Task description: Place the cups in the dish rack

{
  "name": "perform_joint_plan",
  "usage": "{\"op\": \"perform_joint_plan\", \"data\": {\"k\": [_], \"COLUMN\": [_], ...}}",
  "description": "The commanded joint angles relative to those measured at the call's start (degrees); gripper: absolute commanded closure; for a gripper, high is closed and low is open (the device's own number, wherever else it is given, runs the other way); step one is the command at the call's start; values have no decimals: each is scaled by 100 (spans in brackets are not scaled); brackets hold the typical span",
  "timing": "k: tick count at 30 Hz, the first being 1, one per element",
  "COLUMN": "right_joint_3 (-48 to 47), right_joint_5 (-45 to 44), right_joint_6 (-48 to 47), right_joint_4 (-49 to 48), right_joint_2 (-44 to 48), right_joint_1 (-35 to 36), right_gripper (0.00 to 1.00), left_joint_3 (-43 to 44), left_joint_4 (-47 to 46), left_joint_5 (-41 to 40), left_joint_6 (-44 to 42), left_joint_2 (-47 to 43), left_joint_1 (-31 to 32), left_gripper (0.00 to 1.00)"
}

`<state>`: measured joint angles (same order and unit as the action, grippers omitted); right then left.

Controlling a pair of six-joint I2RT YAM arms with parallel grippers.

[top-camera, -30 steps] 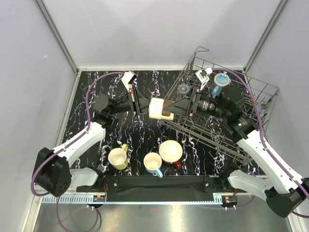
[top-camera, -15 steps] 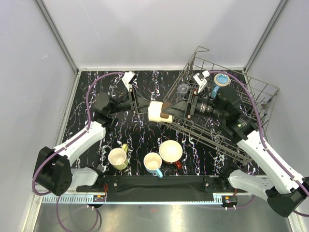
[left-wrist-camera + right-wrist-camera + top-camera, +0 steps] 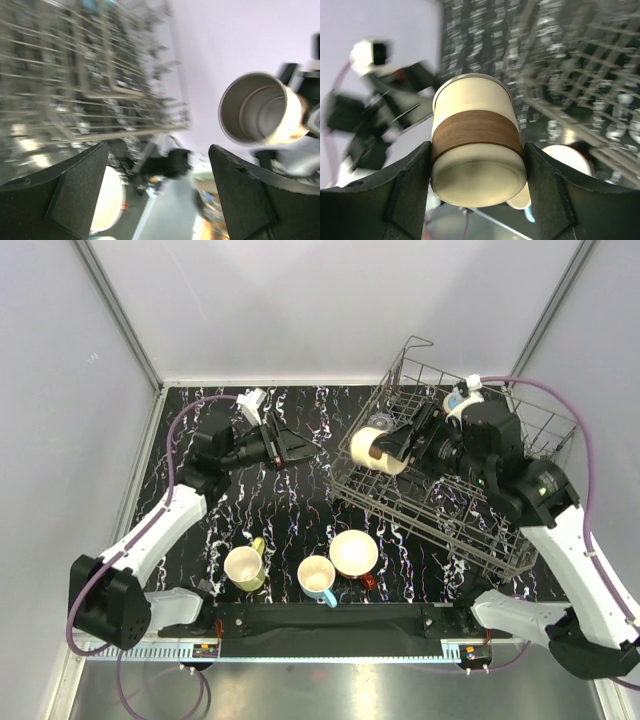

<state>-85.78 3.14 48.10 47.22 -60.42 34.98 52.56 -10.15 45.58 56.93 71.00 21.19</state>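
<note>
My right gripper [image 3: 392, 448] is shut on the cream cup with a brown band [image 3: 368, 452], holding it on its side above the left end of the grey wire dish rack [image 3: 440, 512]. In the right wrist view the cup [image 3: 477, 145] fills the gap between both fingers [image 3: 407, 200]. My left gripper [image 3: 292, 451] stands open and empty over the table, left of the cup. From the left wrist view the cup's steel inside [image 3: 260, 114] faces me, and the rack [image 3: 90, 65] is blurred. A yellow-green mug [image 3: 245, 567], a light-blue mug [image 3: 318, 578] and a wide red-handled mug [image 3: 354, 553] stand near the front.
A clear tumbler [image 3: 380, 422] and a light-blue cup [image 3: 458, 404] sit in the rack's far side, partly hidden by my right arm. The rack lies at an angle on the right of the black marbled table [image 3: 290, 510]. Grey walls close in the table.
My left gripper opened, let go of the cream cup and drew back to the left. The right gripper took the cup and carried it right, over the rack.
</note>
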Motion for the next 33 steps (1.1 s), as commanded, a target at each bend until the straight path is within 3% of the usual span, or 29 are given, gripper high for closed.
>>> {"op": "perform_joint_plan", "data": {"k": [1, 5, 15, 23, 33], "right_joint_3": [-1018, -1950, -2979, -2935, -2963], "right_joint_5": [-1754, -2018, -2564, -1325, -1079], "right_joint_6": [60, 95, -520, -697, -573], "right_joint_4": [1770, 2598, 2731, 1914, 1466], "right_joint_2": [-765, -1708, -3132, -4231, -4987], "right_joint_1": [-26, -202, -975, -1151, -1134], "right_gripper": [100, 100, 100, 100, 100], "left_joint_3": [642, 730, 739, 686, 668], "left_joint_4": [1926, 2272, 2492, 2430, 2421], "left_joint_5": [-1259, -1806, -2168, -2115, -2106], "left_joint_6": [-1472, -1685, -1790, -1720, -1702], "left_joint_2": [-525, -780, -834, -842, -851], "left_joint_1": [-27, -71, -168, -317, -387], "left_gripper": [12, 12, 12, 14, 15]}}
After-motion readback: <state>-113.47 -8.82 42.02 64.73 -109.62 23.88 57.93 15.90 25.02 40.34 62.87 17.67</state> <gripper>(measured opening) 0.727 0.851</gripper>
